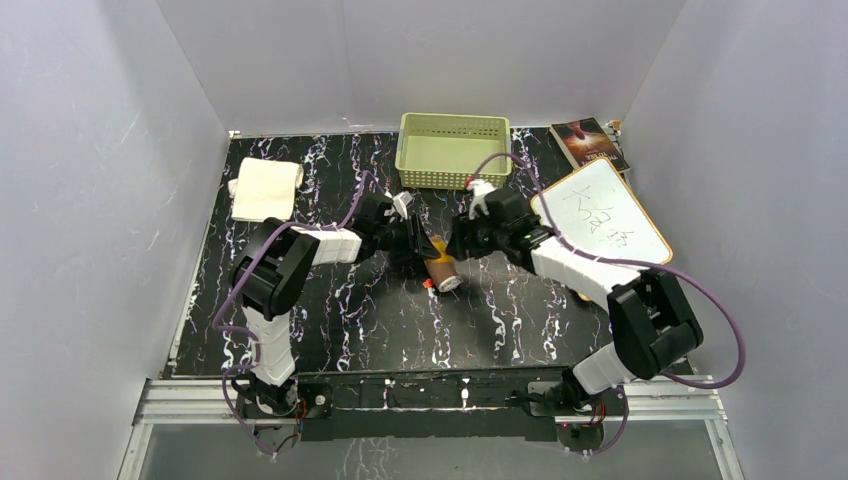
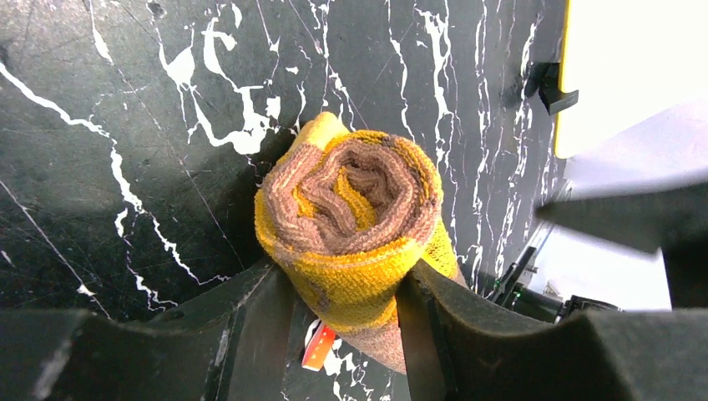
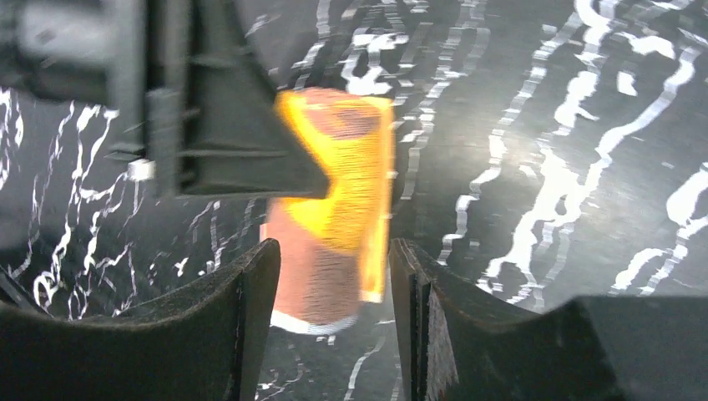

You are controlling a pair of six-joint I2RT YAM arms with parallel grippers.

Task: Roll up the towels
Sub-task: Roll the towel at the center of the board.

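Note:
The mustard-yellow and brown towel [image 1: 440,270] lies rolled into a tight cylinder on the black marbled table, mid-centre. In the left wrist view its spiral end [image 2: 351,217] faces the camera. My left gripper [image 2: 342,284] is shut on this roll, one finger pressed against each side. My right gripper [image 3: 334,259] is open just beside the same roll [image 3: 334,200], its fingers standing clear of the cloth on both sides; that view is blurred. The cream-white towel [image 1: 265,188] lies folded flat at the back left, away from both grippers.
A pale green basket [image 1: 452,150] stands at the back centre. A white board with an orange rim [image 1: 600,215] lies at the right, a book [image 1: 588,143] behind it. An orange tag [image 2: 318,345] hangs under the roll. Grey walls enclose the table.

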